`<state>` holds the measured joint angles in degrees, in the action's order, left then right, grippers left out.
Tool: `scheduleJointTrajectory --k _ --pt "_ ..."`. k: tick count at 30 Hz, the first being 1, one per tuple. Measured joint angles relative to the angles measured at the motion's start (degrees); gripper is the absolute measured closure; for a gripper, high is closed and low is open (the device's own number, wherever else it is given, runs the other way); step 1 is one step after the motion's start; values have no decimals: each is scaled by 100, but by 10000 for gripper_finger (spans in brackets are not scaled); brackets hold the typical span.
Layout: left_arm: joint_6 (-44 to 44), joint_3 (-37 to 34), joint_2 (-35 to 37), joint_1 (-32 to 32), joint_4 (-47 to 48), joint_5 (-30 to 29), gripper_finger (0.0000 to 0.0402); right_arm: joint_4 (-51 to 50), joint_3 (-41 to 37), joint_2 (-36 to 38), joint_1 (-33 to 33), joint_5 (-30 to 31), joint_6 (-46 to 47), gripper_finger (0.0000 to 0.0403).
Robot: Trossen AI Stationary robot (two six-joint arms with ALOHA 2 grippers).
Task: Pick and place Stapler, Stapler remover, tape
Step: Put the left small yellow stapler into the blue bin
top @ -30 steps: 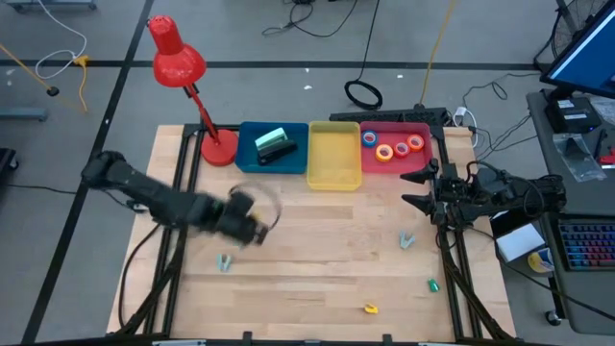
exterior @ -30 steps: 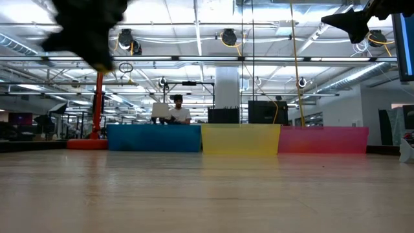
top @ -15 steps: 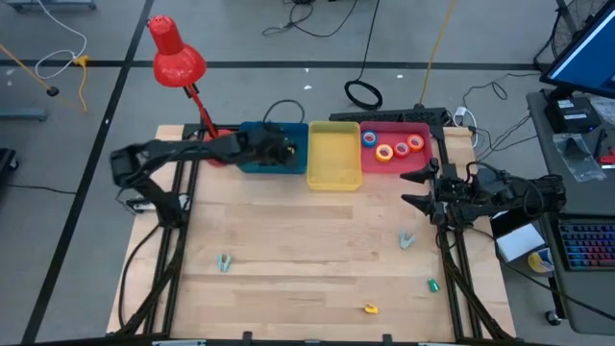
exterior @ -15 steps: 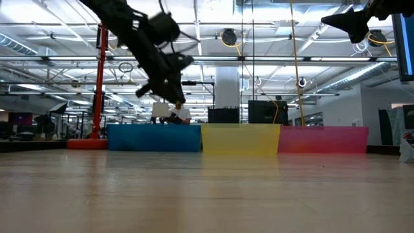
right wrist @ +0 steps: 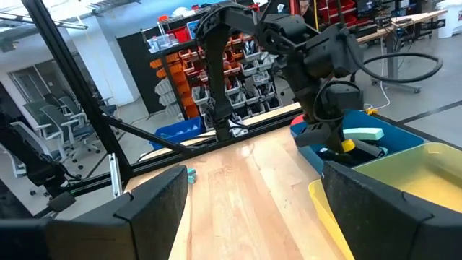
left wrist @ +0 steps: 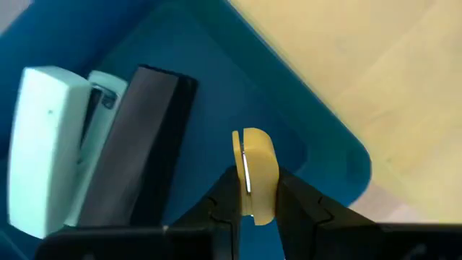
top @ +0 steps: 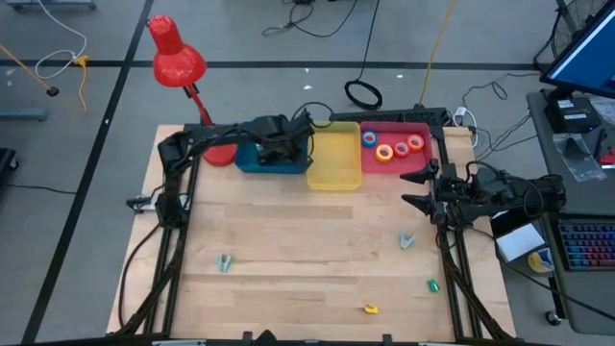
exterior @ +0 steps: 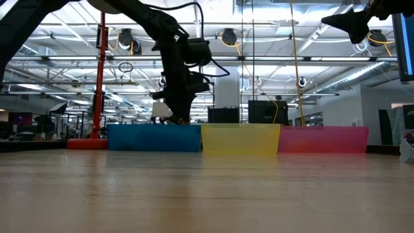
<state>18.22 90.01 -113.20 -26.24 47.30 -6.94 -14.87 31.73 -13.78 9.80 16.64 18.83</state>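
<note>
The left gripper has its 2 fingers clamped on a small yellow staple remover, which sticks out past the tips over the floor of the blue bin, just beside the dark stapler and the pale green-white stapler lying side by side in it. The likely slip, as I judge it, is a release in the wrong compartment: this bin already holds the staplers while the yellow bin next door looks bare, so letting go here may mis-sort the piece; a drop from this height could also bounce it off the dark stapler or leave it wedged against the wall. Outward from the fingers, the wrist points down over the blue bin's end nearest the yellow one, and the left arm stretches across the table's far edge from its base near the red lamp. The tape rolls sit in the red bin. The right gripper waits at the table's right edge, fingers spread wide and holding nothing. 2 grey staple removers, a green one and another yellow one lie on the table.
</note>
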Motion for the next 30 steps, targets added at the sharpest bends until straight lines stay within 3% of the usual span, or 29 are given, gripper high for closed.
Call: scheduleJointTrajectory --k 21,30 --pt "-55 10 -556 -69 -45 138 337 2 0 1 0 -20 -3 94" --pt "-157 10 -556 -69 -42 138 249 2 0 1 0 -20 0 94"
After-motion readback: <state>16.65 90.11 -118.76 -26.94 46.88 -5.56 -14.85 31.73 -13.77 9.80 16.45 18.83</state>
